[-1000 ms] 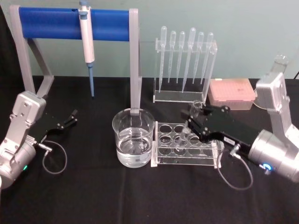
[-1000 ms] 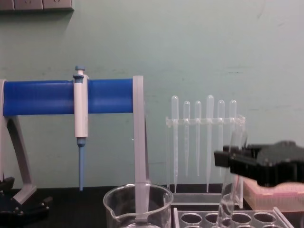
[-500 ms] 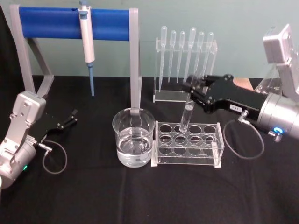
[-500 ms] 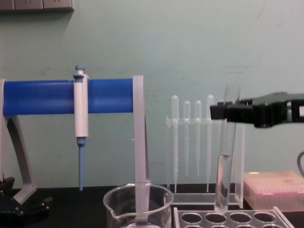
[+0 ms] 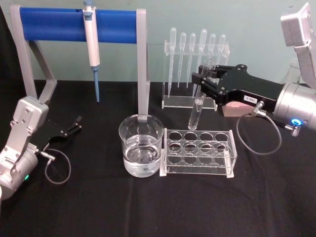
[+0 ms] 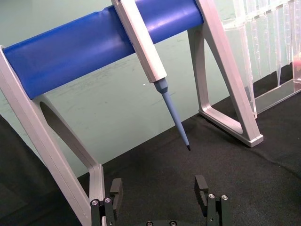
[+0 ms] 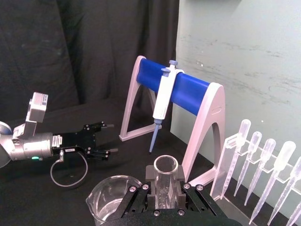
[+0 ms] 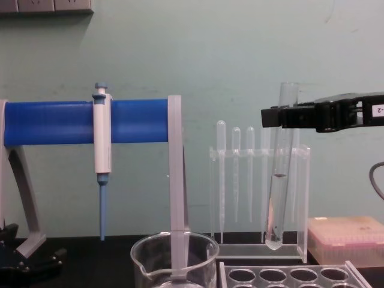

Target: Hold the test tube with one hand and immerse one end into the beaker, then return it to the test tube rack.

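Observation:
The test tube (image 5: pixel 198 101) hangs slightly tilted above the far side of the clear tube rack (image 5: pixel 197 153), its round bottom clear of the holes. My right gripper (image 5: pixel 203 77) is shut on it just below the open rim. In the chest view the test tube (image 8: pixel 279 180) hangs under the right gripper (image 8: pixel 271 116), and the right wrist view looks down into the test tube (image 7: pixel 165 186) rim. The beaker (image 5: pixel 140 148), part full of clear liquid, stands left of the rack and the tube. My left gripper (image 5: pixel 74 124) rests open at the table's left.
A blue-barred stand (image 5: pixel 64 24) holding a pipettor (image 5: pixel 92 42) spans the back left, one leg just behind the beaker. A rack of plastic pipettes (image 5: pixel 195 64) stands behind the tube. A pink tip box (image 8: pixel 345 237) sits at the back right.
The right gripper has lifted the test tube straight out of the rack and higher, its bottom now well above the holes. The left arm has not moved.

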You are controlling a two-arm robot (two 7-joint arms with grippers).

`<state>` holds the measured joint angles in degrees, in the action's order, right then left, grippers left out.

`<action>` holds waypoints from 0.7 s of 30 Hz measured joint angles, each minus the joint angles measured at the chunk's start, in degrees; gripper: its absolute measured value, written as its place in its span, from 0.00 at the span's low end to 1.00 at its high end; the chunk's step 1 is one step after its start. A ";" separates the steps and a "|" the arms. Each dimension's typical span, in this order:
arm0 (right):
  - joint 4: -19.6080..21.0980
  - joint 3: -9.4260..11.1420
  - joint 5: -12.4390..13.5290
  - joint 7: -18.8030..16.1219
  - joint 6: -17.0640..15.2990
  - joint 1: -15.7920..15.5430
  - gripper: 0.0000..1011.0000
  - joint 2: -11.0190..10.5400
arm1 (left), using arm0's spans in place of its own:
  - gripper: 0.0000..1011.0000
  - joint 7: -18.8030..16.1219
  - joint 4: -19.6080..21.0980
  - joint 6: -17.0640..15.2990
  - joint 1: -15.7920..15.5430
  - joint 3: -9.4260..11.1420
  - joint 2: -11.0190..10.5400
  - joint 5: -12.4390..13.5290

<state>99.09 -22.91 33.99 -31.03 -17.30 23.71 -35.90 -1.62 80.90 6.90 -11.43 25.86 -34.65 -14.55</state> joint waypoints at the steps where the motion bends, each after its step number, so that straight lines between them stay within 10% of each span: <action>1: -0.03 -0.11 0.16 0.04 -0.08 0.12 0.22 -0.03 | 0.99 0.00 0.00 0.00 0.00 0.00 0.00 0.00; 21: -0.40 -1.01 1.05 0.22 -0.88 1.05 0.22 -0.35 | 0.99 0.00 0.00 0.00 0.00 0.00 0.00 0.00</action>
<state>98.68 -23.92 35.03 -30.82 -18.18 24.76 -36.25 -1.62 80.90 6.90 -11.43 25.86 -34.65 -14.55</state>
